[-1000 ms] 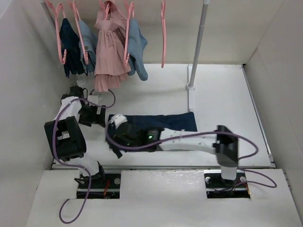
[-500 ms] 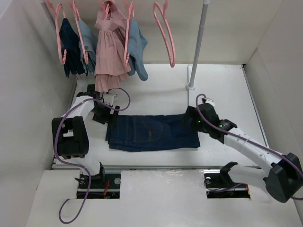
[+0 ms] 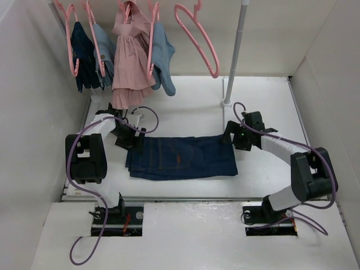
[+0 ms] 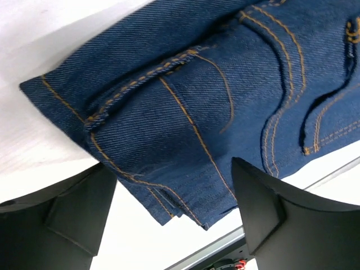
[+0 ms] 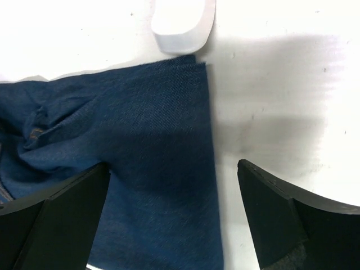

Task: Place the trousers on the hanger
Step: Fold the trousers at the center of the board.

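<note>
Left gripper (image 3: 133, 138) and right gripper (image 3: 231, 136) open, empty, at ends of trousers (image 3: 180, 157). Pinch every layer (seemingly folded) squarely before lifting toward hanger (image 3: 197, 39).

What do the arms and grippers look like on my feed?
The left arm and right arm look alike: white links, bulky black joint housings, and a purple cable looping along each from base to wrist. The left gripper and right gripper are black. Their fingers are broad, matte black, angular wedges.
</note>
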